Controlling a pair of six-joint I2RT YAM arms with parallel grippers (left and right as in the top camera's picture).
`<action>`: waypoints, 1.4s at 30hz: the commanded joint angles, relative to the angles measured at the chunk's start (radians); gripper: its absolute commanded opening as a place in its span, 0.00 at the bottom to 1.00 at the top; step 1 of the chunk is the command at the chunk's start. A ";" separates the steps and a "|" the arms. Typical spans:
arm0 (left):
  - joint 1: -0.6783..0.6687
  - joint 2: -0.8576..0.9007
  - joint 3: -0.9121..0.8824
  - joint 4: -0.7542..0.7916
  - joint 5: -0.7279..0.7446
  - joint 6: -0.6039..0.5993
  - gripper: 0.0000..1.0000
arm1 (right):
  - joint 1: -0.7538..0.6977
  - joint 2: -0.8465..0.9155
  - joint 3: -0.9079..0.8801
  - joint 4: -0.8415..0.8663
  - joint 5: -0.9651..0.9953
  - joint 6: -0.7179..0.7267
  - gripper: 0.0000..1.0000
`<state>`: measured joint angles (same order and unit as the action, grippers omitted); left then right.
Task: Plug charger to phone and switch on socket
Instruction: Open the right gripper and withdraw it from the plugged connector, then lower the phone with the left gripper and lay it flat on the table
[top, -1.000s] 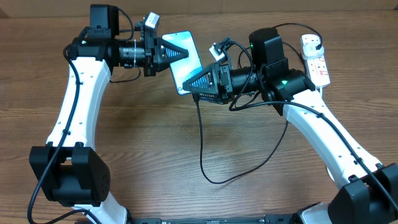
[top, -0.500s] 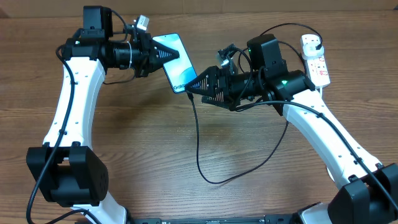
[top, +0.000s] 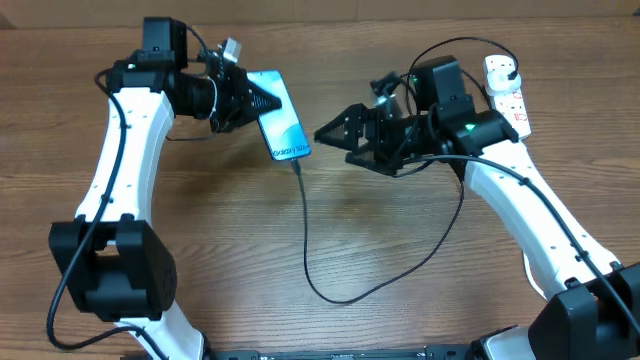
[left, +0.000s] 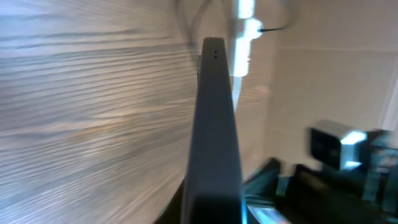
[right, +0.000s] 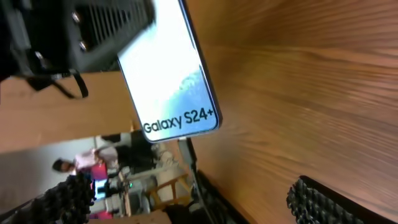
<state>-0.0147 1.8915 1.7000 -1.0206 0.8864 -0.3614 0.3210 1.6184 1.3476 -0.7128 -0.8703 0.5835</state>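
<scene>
Wood-grain bench (top: 200, 260) under both arms. Now left claw (top: 258, 102) clenched on phone (top: 281, 128), held tilted; charger (top: 306, 240) tip seemingly seated, just beside released right claw (top: 330, 140). Risk: hanging slack tugs tip loose. Well behind right claw: socket (top: 510, 105).

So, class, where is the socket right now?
In the overhead view, the socket lies toward the table's far right corner, just behind the right arm, well away from the phone.
</scene>
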 joint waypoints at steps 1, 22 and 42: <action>-0.026 0.005 0.004 -0.005 -0.116 0.072 0.04 | -0.056 -0.017 0.018 -0.034 0.089 -0.025 1.00; -0.115 0.160 0.004 0.010 -0.028 0.097 0.04 | -0.205 -0.017 0.013 -0.178 0.344 -0.096 1.00; -0.157 0.296 0.004 0.230 0.026 -0.036 0.04 | -0.204 -0.017 0.003 -0.189 0.373 -0.095 1.00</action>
<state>-0.1688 2.1487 1.7000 -0.8181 0.8562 -0.3134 0.1192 1.6184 1.3476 -0.9092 -0.5083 0.4969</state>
